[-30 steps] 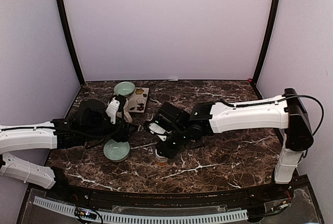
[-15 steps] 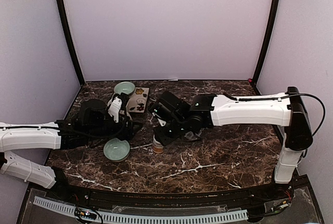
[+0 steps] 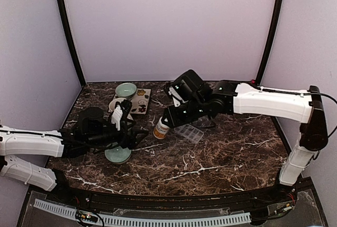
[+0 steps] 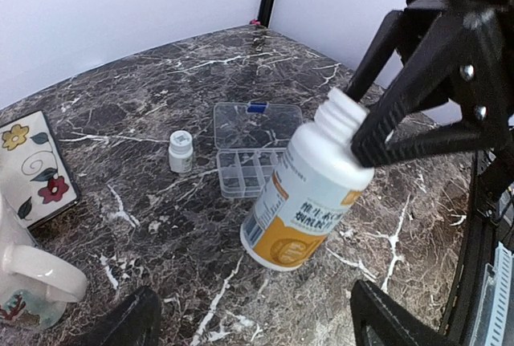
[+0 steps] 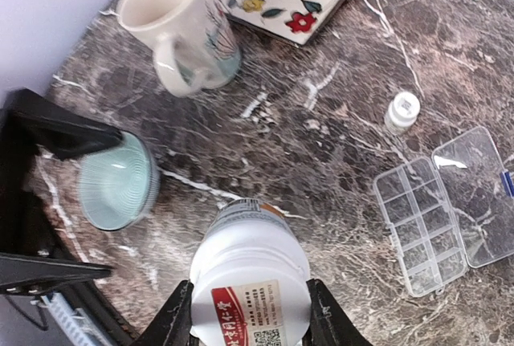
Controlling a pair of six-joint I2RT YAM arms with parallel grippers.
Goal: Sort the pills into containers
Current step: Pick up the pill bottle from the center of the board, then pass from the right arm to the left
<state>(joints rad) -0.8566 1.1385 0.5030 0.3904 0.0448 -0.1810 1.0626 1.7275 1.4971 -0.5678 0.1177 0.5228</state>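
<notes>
The clear plastic pill organiser [image 4: 249, 153] lies open near the middle of the dark marble table [image 3: 237, 153], with its lid flat beside two rows of small compartments (a blue catch is on the lid edge). A small white-capped bottle [image 4: 181, 151] stands just beside it. The right gripper [image 3: 167, 117] is clamped on a tilted white pill bottle [image 3: 161, 128] with an orange label, above the table. The left gripper [image 4: 253, 307] has its fingers wide apart and holds nothing.

Lab test cell: plain lilac walls [image 3: 168, 27], black frame posts [image 3: 67, 32], marble-look tabletop [image 3: 226, 153].
</notes>
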